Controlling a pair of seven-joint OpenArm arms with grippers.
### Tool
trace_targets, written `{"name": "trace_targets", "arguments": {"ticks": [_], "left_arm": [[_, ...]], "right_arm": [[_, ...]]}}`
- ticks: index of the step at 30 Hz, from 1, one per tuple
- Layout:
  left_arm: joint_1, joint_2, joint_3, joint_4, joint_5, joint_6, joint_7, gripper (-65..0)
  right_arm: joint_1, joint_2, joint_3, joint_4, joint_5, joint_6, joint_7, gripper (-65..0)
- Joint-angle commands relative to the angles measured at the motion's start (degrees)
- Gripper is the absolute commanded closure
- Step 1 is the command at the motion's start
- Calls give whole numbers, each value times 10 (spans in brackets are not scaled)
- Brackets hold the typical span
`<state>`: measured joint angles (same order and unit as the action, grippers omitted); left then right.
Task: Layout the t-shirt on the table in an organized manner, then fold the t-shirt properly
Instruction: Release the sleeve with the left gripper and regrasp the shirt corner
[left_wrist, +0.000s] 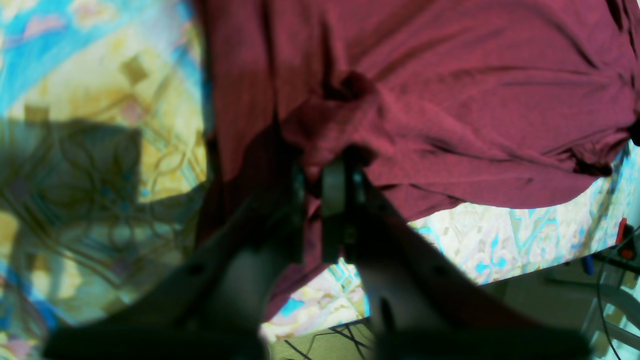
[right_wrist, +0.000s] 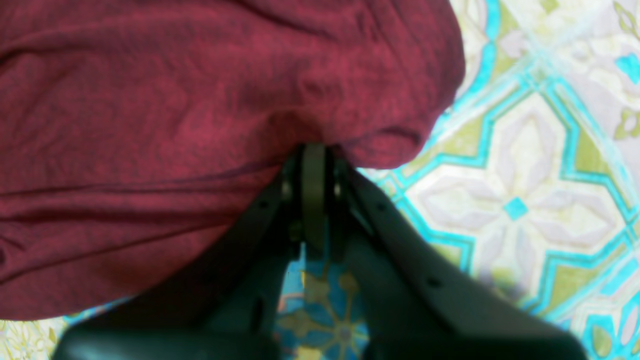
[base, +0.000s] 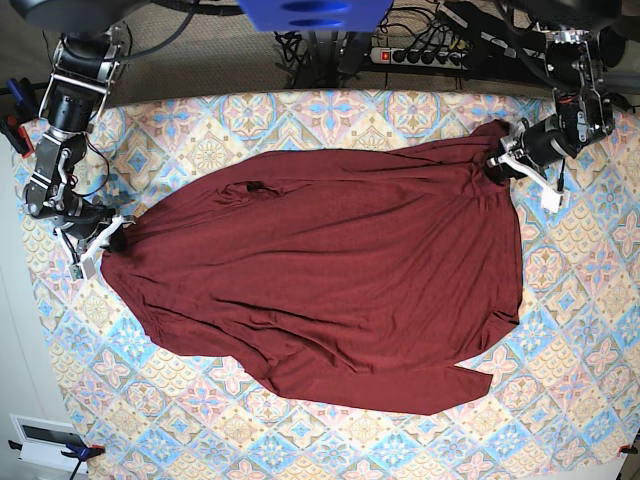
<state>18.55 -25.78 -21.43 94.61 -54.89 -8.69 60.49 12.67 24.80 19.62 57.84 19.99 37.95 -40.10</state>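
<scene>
So the big plain dark maroon jersey t-shirt (base: 330, 270) is lying spread across the middle of the worktop with the pastel blue, pink and cream tile-pattern cloth (base: 330, 445), reaching nearly from one arm to the other, but it's not square yet. Nearest the camera the lower edge runs on a slant and ends in a pointy flap at the near right that needs smoothing out. Further up, the right hand (base: 112, 238) sits at the cloth's far-left tip in the base view; its wrist view shows the jaws pressed together on a pinched bit of maroon fabric, so it's holding the shirt. Further back again, the left hand (base: 500, 160) is at the top right corner; in its wrist view there's a slim gap between the jaws with cloth bunched right at the tips (left_wrist: 320, 175), and I honestly can't tell whether it's gripping or letting go. My take on doing this step well: keep both corners low over the worktop, pull them apart evenly so the wrinkle near the small dark pucker in the upper left (base: 255, 187) flattens, and don't release one side while the other is tugging, or the thin jersey will slide and skew again.
</scene>
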Motion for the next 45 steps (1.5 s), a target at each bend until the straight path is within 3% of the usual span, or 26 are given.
{"name": "trace_targets", "arguments": {"ticks": [1, 5, 13, 19, 25, 30, 41, 43, 45], "left_arm": [[2, -10, -5, 10, -8, -5, 1, -103], [43, -31, -16, 50, -39, -6, 4, -151], [122, -38, -80, 110, -109, -6, 5, -159], [160, -42, -86, 108, -101, -4, 1, -165], [133, 0, -85, 50, -73, -2, 4, -242], [103, 30, -85, -7, -73, -4, 4, -265], [16, 63, -32, -76, -60, -3, -1, -262], [5, 77, -32, -87, -47, -3, -1, -232], [-3, 80, -34, -91, -25, -3, -6, -138]], "right_arm": [[13, 13, 1, 11, 11, 3, 11, 0], [13, 13, 1, 11, 11, 3, 12, 0], [12, 13, 1, 12, 11, 3, 13, 0], [12, 13, 1, 12, 11, 3, 11, 0], [12, 13, 1, 12, 11, 3, 10, 0], [12, 13, 1, 12, 11, 3, 12, 0], [12, 13, 1, 13, 11, 3, 10, 0], [12, 13, 1, 16, 11, 3, 10, 0], [12, 13, 1, 32, 11, 3, 9, -1]]}}
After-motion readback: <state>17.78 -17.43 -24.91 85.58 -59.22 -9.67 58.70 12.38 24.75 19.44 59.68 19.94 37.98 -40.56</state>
